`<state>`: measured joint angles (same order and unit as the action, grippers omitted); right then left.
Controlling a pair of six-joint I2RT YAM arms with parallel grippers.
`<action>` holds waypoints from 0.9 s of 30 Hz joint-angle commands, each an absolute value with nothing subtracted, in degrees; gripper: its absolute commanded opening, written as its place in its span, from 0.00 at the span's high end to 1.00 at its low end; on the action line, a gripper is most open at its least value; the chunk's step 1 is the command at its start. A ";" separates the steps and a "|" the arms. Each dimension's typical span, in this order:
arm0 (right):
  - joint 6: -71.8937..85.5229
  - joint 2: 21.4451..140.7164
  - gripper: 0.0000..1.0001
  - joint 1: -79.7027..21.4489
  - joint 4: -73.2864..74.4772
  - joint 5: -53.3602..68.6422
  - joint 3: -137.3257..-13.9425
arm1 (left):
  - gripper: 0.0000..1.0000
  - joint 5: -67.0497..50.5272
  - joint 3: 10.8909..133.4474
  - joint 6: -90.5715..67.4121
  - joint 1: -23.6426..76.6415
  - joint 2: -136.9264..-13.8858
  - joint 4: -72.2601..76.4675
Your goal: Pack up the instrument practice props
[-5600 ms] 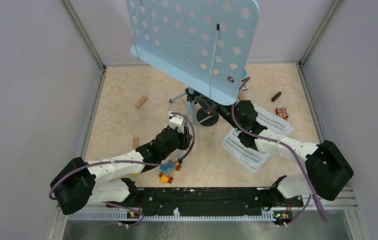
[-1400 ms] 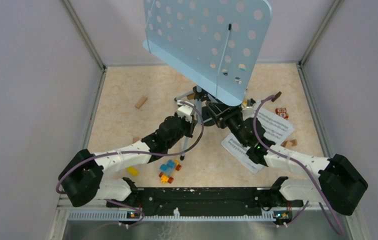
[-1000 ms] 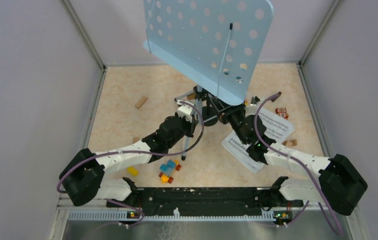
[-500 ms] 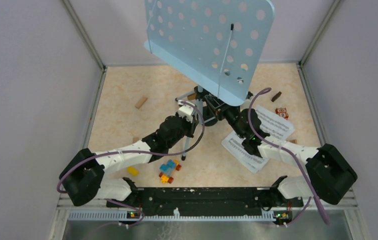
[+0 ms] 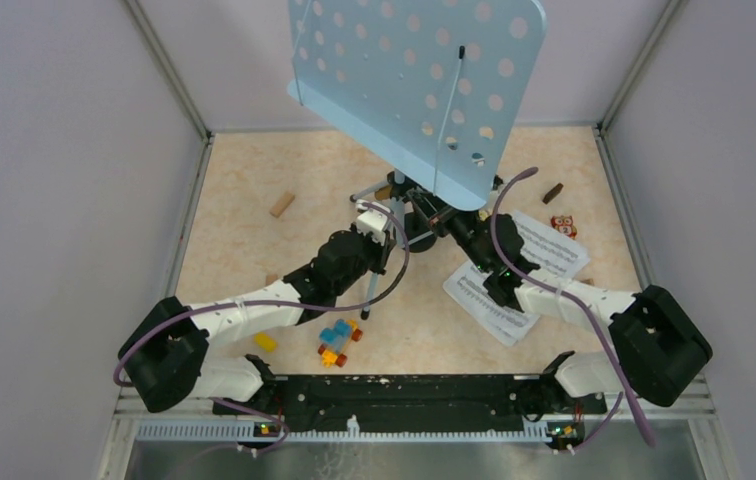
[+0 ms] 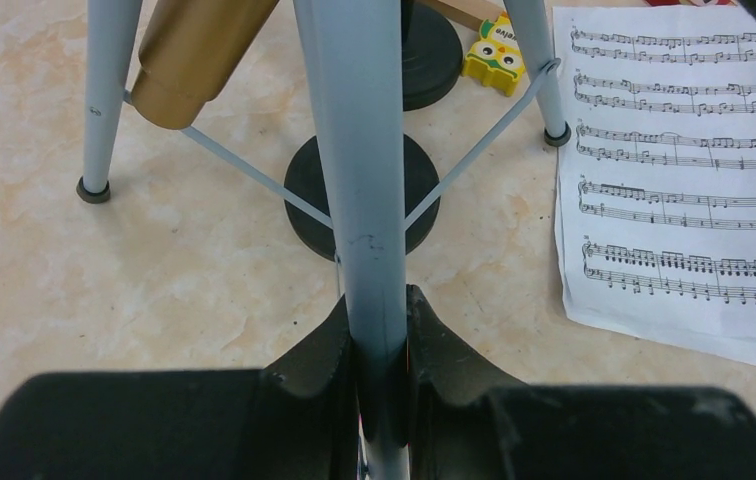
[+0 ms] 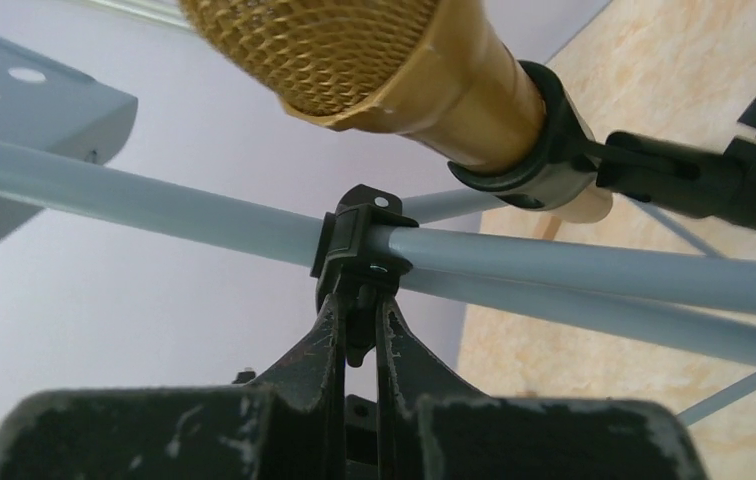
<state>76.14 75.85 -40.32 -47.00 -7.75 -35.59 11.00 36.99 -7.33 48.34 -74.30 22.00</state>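
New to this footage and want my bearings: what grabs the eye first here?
A pale-blue perforated music rack looms over the far middle of the table. Beneath it both arms meet: the left gripper clamps a stand tube, the right gripper pinches its black collar, a gold microphone clipped close by.

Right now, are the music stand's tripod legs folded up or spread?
Spread: two tripod legs stand wide apart on the table, thin braces angled out to them.

Pale-blue perforated rack (image 5: 379,95), gold microphone (image 7: 384,50)
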 commanded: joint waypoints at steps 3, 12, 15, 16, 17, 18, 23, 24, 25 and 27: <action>53.52 75.33 1.00 -40.52 -42.80 -0.27 -40.26 | 1.00 6.00 39.26 1.65 49.54 -73.93 25.35; 17.67 74.30 1.00 -43.93 -44.19 7.90 -38.66 | 1.00 5.84 39.69 2.59 49.48 -74.59 25.51; 9.61 74.29 1.00 -44.27 -40.69 12.39 -39.55 | 1.00 6.82 39.12 2.94 49.48 -74.55 25.93; 6.76 74.06 1.00 -44.37 -40.47 14.31 -39.36 | 1.00 6.85 39.02 2.90 49.48 -74.57 26.27; 3.48 73.67 1.00 -44.50 -40.46 15.88 -38.91 | 1.00 6.59 39.00 2.90 49.50 -74.72 26.50; 0.80 73.26 1.00 -44.63 -40.41 17.07 -38.37 | 1.00 6.26 39.10 3.02 49.49 -74.86 26.47; -22.80 71.68 1.00 -45.85 -38.34 24.06 -34.70 | 1.00 4.69 40.07 4.42 49.49 -75.75 24.86; -27.60 71.52 1.00 -46.25 -36.32 24.46 -34.52 | 1.00 4.50 40.04 4.26 49.53 -75.98 24.94; -32.42 71.54 1.00 -46.64 -33.63 24.20 -34.79 | 1.00 4.36 40.02 4.08 49.51 -76.22 25.05; -41.33 71.43 1.00 -47.40 -28.47 23.37 -35.30 | 1.00 4.33 40.13 3.79 49.48 -76.85 24.99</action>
